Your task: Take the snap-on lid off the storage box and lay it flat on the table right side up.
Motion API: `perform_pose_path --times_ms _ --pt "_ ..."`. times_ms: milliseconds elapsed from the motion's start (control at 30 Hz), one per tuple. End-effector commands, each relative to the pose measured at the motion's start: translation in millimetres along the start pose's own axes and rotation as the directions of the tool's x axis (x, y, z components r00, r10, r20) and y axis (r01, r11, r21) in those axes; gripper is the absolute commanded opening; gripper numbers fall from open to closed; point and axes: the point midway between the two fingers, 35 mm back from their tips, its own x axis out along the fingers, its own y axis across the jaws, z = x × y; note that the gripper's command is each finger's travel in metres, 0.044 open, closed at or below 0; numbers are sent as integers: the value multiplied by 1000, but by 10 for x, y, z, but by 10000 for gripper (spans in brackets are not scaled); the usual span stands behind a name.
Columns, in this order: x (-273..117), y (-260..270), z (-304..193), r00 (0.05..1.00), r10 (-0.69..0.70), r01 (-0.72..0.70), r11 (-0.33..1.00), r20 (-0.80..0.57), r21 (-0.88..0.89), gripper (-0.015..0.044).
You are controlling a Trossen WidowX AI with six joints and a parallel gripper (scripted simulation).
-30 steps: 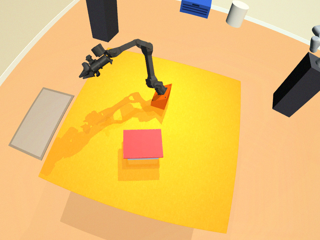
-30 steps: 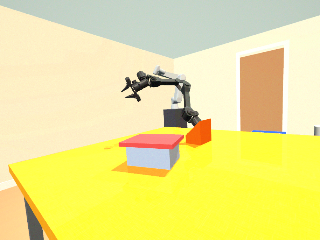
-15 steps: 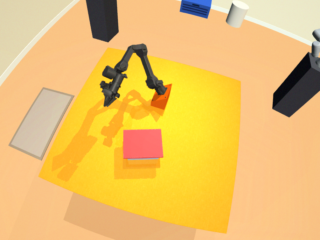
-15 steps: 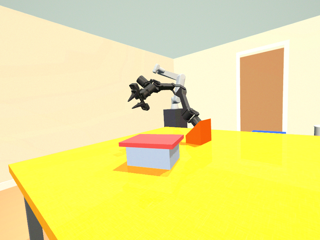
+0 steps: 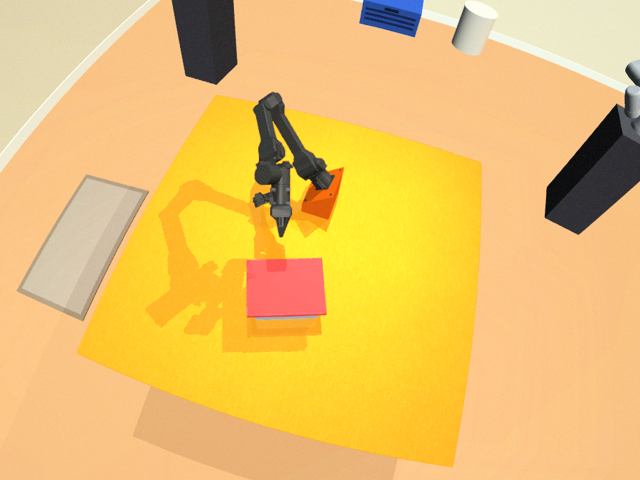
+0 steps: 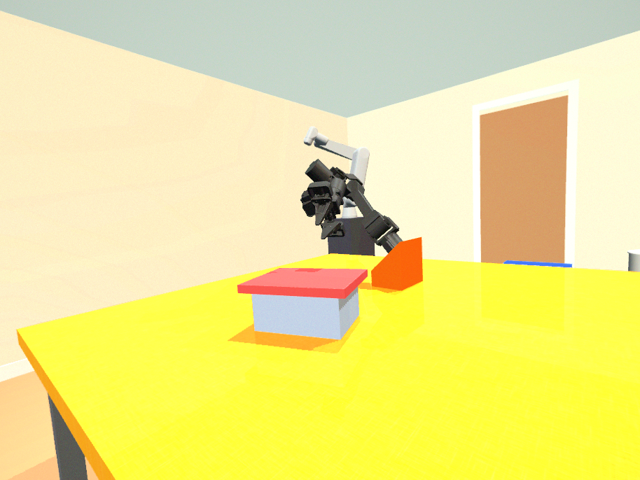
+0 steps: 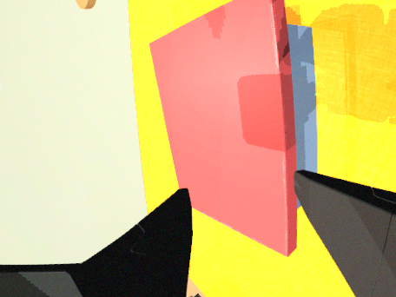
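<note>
A red lid [image 5: 286, 294] [image 6: 304, 282] [image 7: 213, 122] lies flat on top of the pale blue storage box [image 5: 286, 318] [image 6: 294, 312] [image 7: 309, 149], its rim reaching out past the box walls. The box stands on the yellow table [image 5: 402, 310] [image 6: 465, 371]. My gripper [image 5: 281, 235] [image 6: 320, 231] [image 7: 242, 189] is partly open and empty. It hangs in the air above the table, behind the box in the exterior view and above it in the top view. In the wrist view the lid shows beyond and between the fingertips, not touched by them. The box's inside is hidden.
The arm's orange wedge-shaped base [image 5: 320, 207] [image 6: 409, 266] stands on the table behind the box. Beyond the table are dark pedestals [image 5: 204, 41] [image 5: 589, 175], a pale floor panel [image 5: 82, 248], a blue box [image 5: 391, 17] and a white cylinder [image 5: 472, 31].
</note>
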Motion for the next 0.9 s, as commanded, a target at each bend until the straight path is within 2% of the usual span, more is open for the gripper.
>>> perform_pose_path --times_ms 0,233,433,867 --pt "12 -46 -105 1000 -11 11 1000 -16 -4 235" --pt "29 -62 -105 1000 -11 11 1000 -16 -4 235" --pt "348 -458 -103 1000 -11 11 1000 -14 -6 235" --pt "478 -438 -97 1000 -10 10 1000 -14 -5 235"
